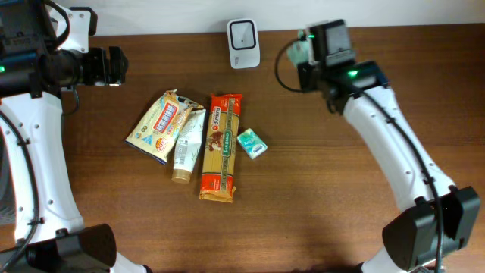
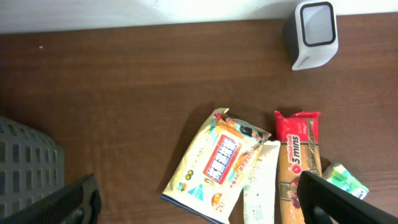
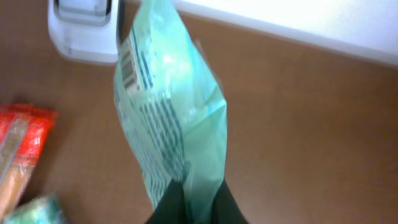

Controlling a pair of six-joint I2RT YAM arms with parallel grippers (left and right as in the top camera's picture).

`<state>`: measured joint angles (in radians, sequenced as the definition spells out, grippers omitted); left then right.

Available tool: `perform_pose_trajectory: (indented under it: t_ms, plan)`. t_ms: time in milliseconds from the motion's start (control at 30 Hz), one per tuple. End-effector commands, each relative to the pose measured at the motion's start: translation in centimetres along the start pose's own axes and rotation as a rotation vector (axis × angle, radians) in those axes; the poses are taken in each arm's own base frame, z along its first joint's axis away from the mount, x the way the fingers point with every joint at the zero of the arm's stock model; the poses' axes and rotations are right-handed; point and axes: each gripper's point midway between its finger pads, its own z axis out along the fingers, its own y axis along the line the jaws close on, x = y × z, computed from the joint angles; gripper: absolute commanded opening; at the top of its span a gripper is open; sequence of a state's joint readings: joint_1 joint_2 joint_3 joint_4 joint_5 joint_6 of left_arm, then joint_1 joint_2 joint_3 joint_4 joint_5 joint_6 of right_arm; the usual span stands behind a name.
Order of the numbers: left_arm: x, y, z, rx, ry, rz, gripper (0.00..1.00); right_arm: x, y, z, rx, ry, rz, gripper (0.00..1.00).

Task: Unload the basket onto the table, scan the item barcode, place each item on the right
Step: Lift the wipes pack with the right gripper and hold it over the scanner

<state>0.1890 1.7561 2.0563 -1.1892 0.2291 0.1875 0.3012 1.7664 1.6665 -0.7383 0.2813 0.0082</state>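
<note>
Holding a pale green packet [image 3: 168, 118] by its lower end, the right gripper [image 3: 193, 198] is clamped on the film, and the packet stands up from the fingers, clear of the wooden table [image 1: 318, 189]. A barcode [image 3: 127, 65] is printed at the packet's upper left corner as the right wrist camera sees it, the corner nearest the white barcode scanner [image 3: 84, 28]. The scanner stands at the far edge of the table. In the overhead view the packet is near it, to its right, and not touching it. The left gripper [image 1: 114, 66] sits over the far left of the table with its jaws wide apart and nothing between them, well apart from the goods. Four further items lie clustered mid-table. A yellow-and-white snack pouch [image 1: 159, 127] lies on the left, and a cream tube [image 1: 188, 144] overlaps its right edge. A red-and-orange spaghetti pack [image 1: 220, 146] lies just beside the tube, and a small green pack [image 1: 251, 142] sits close against the spaghetti's right side. A grey gridded basket [image 2: 25, 162] shows at the lower left of the left wrist view.
</note>
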Motion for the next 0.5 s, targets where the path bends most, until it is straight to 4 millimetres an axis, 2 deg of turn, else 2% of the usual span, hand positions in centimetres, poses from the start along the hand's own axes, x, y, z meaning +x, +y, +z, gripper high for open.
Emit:
perform_pose_trajectory:
  t_ms: [0,33,67,100,167,233,300,333,400,467]
  plan:
    - [-0.2,0.0,-0.4,0.003,-0.012,0.016,0.99,-6.7,-1.2,-1.8,0.338,-0.253,-0.146,0.04]
    - [-0.2,0.0,-0.4,0.003,-0.012,0.016,0.99,-8.3,-0.8,-1.9,0.366,-0.309,-0.177,0.04]
    - [-0.2,0.0,-0.4,0.003,-0.012,0.017,0.99,-10.7,-0.3,-1.4,0.411,-0.403,-0.229,0.04]
    - [-0.2,0.0,-0.4,0.003,-0.012,0.016,0.99,-12.4,0.2,-0.5,0.448,-0.469,-0.276,0.04]
    - [-0.2,0.0,-0.4,0.003,-0.012,0.016,0.99,-13.8,1.2,1.7,0.520,-0.532,-0.396,0.04]
    - [-0.2,0.0,-0.4,0.003,-0.012,0.017,0.99,-13.9,3.3,5.6,0.592,-0.554,-0.618,0.04]
    - [-0.2,0.0,-0.4,0.003,-0.012,0.016,0.99,-12.7,5.6,10.3,0.710,-0.567,-0.902,0.04]
    - [-0.2,0.0,-0.4,0.003,-0.012,0.017,0.99,-12.0,6.7,11.8,0.718,-0.565,-1.003,0.04]
    - [-0.2,0.0,-0.4,0.003,-0.012,0.016,0.99,-11.0,8.2,13.6,0.679,-0.581,-1.076,0.04]
    - [-0.2,0.0,-0.4,0.003,-0.012,0.017,0.99,-11.0,8.7,13.8,0.658,-0.600,-1.093,0.04]
